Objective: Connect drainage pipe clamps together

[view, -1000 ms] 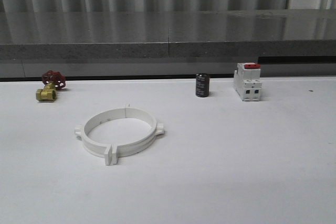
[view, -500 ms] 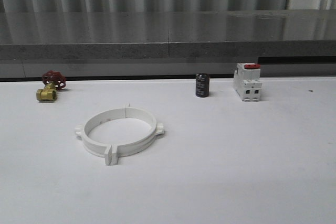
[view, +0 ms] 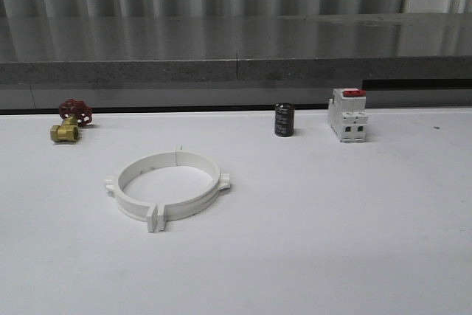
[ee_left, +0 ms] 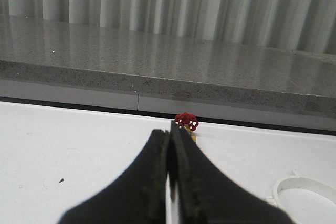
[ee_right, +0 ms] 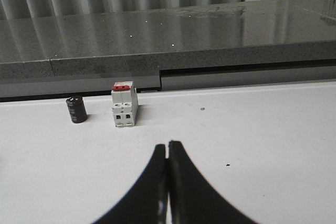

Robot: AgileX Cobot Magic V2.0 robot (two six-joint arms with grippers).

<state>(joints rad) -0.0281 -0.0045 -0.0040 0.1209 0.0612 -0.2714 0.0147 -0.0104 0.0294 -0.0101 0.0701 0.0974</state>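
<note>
— How do the fingers stand?

— On my left wrist camera the left gripper (ee_left: pixel 169 145) has its two black fingers (ee_left: pixel 155 166) pressed together at the tips, clenched on nothing. The right gripper (ee_right: pixel 167 153) looks the same on its own camera: tips meeting, nothing between them.

— And the clamps?

— I see the drainage pipe clamps (view: pixel 167 188) lying flat on the white tabletop (view: pixel 332 219), left of its middle, the two half-rings meeting to form one wide ring. One pair of flanged end tabs points toward the near edge, the other toward the far edge; a side lug juts out on each side.

— Anything else out there?

— Along the far edge: a brass valve with a red handwheel (view: pixel 70 120) toward the left corner, a black cylindrical capacitor (view: pixel 285 119) past the middle, and a white circuit breaker with a red top (view: pixel 348 114) just right of it. All stand well apart from the ring.
</note>
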